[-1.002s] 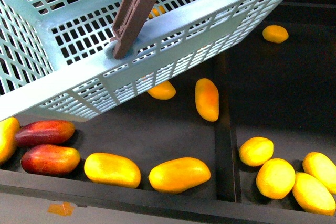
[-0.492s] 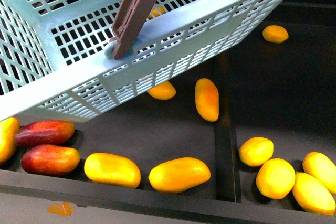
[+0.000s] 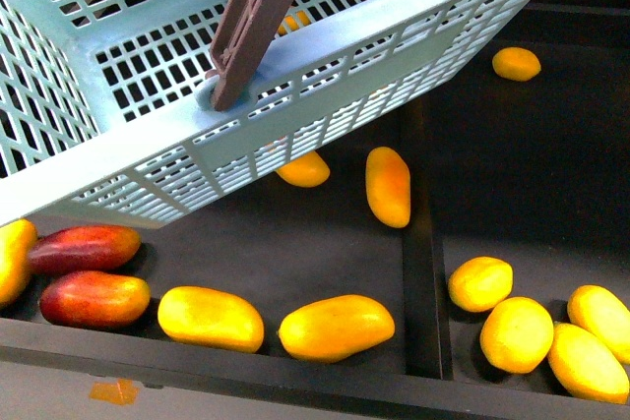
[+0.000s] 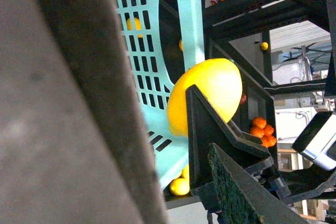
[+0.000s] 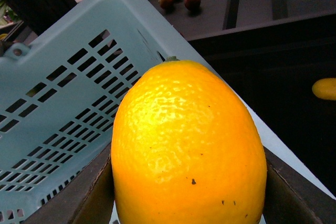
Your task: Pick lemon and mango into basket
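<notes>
The turquoise basket (image 3: 295, 66) hangs tilted across the upper left of the front view, its brown handle (image 3: 256, 17) crossing it; neither gripper shows there. In the left wrist view my right gripper (image 4: 176, 124) is shut on a yellow lemon (image 4: 207, 90), right beside the basket's slotted wall (image 4: 152, 35). My right gripper (image 5: 189, 203), seen from its wrist, is shut on the same pitted yellow lemon (image 5: 186, 140); dark fingers (image 5: 97, 195) press both sides. The basket's rim (image 5: 121, 9) lies just behind the lemon.
Below the basket, a dark tray holds loose yellow mangoes (image 3: 335, 327) and two red mangoes (image 3: 94, 299). A raised divider (image 3: 421, 243) separates them from several lemons (image 3: 516, 333) on the right. The tray's front lip (image 3: 295, 373) runs along the near edge.
</notes>
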Tool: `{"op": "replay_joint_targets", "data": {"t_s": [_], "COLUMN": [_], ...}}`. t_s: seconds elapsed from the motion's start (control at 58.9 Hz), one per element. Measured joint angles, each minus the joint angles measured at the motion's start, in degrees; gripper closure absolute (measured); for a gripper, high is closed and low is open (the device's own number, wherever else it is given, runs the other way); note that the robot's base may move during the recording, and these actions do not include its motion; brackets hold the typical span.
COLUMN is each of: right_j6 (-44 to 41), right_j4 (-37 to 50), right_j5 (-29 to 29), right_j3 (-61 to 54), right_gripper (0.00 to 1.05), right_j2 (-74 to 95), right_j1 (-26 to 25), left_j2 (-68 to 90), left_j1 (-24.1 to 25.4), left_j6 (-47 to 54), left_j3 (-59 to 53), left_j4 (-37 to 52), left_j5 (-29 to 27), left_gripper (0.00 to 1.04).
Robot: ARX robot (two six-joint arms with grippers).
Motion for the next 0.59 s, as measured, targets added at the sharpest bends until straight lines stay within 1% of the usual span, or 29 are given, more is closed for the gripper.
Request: {"op": "replay_joint_targets", "data": {"t_s": [0.255, 0.306, 0.391, 0.441, 0.475, 0.594], "right_j6": [0.2, 0.5, 0.9, 1.3, 1.6, 2.1], "right_j4": [0.0, -0.1, -0.2, -0.3, -0.3, -0.6], "right_j5": [0.9, 1.2, 1.7, 1.9, 1.9, 1.8], "right_j3": [0.8, 1.1, 1.4, 1.6, 1.7, 1.6], "right_gripper": [0.41, 0.32, 0.20, 0.10, 0.07, 0.09], "right_j2": [0.8, 0.9, 0.9, 0.9, 0.9, 0.2], "right_j1": [0.3, 0.3, 0.2, 0.1, -0.1, -1.4], "left_j2": [0.0, 0.0, 0.0, 0.0, 0.0, 0.0], "left_j1": [0.0, 0.0, 0.0, 0.0, 0.0, 0.0], "left_j6": [0.0, 0.0, 0.0, 0.0, 0.0, -0.2], "left_j3": [0.0, 0.0, 0.0, 0.0, 0.0, 0.0], "left_j4": [0.0, 0.0, 0.0, 0.0, 0.0, 0.0], "left_j5": [0.0, 0.0, 0.0, 0.0, 0.0, 0.1], "left_gripper": [0.76, 0.76, 0.76, 0.76, 0.76, 0.76]}}
